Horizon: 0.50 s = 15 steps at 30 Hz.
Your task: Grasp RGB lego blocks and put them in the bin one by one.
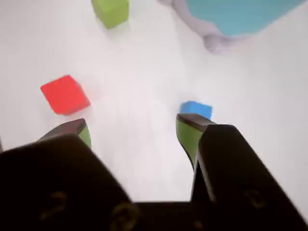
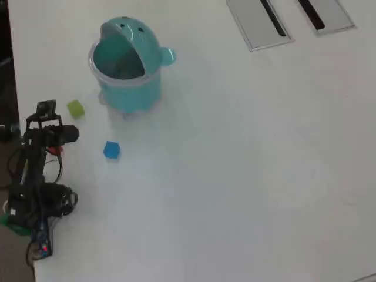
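In the wrist view my gripper (image 1: pixel 132 124) is open and empty above the white table, its green-padded jaws wide apart. The red block (image 1: pixel 65 94) lies just beyond the left fingertip (image 1: pixel 77 129). The blue block (image 1: pixel 196 109) lies just behind the right fingertip (image 1: pixel 190 126), partly hidden by it. The yellow-green block (image 1: pixel 110 10) is farther off at the top. The light-teal bin (image 1: pixel 240 14) is at the top right. In the overhead view the bin (image 2: pixel 126 64) stands with its lid flipped up, the yellow-green block (image 2: pixel 75 108) to its left and the blue block (image 2: pixel 111 149) below it. The arm (image 2: pixel 41 147) hides most of the red block.
Two grey table panels with dark slots (image 2: pixel 258 20) (image 2: pixel 323 13) lie at the top right of the overhead view. The table's left edge (image 2: pixel 12 88) runs close beside the arm. The arm's base and cables (image 2: pixel 35 211) sit at the lower left.
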### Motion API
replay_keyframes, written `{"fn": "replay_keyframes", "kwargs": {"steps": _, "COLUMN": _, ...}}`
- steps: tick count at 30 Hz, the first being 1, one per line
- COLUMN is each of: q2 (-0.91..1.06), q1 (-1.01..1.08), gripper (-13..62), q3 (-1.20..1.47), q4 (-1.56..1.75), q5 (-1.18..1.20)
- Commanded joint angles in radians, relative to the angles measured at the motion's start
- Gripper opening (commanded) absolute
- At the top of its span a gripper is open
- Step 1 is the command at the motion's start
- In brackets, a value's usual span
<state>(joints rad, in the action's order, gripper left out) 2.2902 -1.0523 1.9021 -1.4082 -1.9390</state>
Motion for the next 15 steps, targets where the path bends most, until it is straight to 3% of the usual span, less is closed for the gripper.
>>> {"fn": "replay_keyframes", "kwargs": {"steps": 1, "q2": 0.08, "q1": -0.046, "gripper": 33.0, "q3": -0.009, "q4": 0.0, "q5": -0.014}}
{"fn": "replay_keyframes", "kwargs": {"steps": 15, "q2": 0.071, "q1": -0.307, "gripper": 32.8, "q3": 0.305, "q4": 0.31, "q5": -0.014}}
